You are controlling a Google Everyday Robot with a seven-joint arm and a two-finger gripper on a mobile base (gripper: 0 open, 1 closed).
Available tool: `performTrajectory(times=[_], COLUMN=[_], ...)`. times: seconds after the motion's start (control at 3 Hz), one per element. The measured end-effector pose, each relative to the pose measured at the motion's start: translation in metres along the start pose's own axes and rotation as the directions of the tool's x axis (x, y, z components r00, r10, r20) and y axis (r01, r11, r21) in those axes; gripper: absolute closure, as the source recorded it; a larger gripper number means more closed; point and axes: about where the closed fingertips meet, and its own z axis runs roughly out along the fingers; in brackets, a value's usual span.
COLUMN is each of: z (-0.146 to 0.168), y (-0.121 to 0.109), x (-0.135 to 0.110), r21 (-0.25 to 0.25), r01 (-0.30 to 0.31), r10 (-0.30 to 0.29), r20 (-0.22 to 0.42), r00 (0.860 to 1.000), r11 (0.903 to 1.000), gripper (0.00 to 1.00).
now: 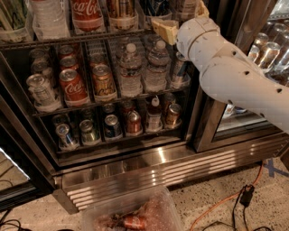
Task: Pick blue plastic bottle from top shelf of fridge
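The fridge (149,169) stands open, with steel frame and ribbed base grille. Its top shelf (90,37), a wire rack, crosses the top of the camera view. On it stand a red Coca-Cola bottle (86,13), a clear water bottle (47,18), a brown bottle (119,11) and a dark bluish bottle bottom (156,6), cut off by the frame edge so no TEA panel shows. My gripper (180,17) is at the shelf's right end, just right of that dark bottle. One tan finger (163,30) lies over the front rail, the other (203,8) is higher right. It is open and holds nothing.
Lower racks hold Coca-Cola cans (72,85), other cans and white-capped water bottles (130,72). My white arm (235,81) crosses the door post at right. A clear plastic tub (135,216) sits on the floor in front. Orange and black cables (235,198) lie at right.
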Motion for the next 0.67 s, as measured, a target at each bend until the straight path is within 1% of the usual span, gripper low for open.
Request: performTrajectory(times=[0.33, 0.67], z=[0.002, 0.002], y=[-0.006, -0.018], x=[0.000, 0.004], r21=[0.020, 0.061], r01=[0.009, 0.014], r10=[-0.009, -0.013], r20=[-0.003, -0.013], r00=[1.000, 1.000], r11=[0.9998, 0.9981], gripper=[0.19, 0.19])
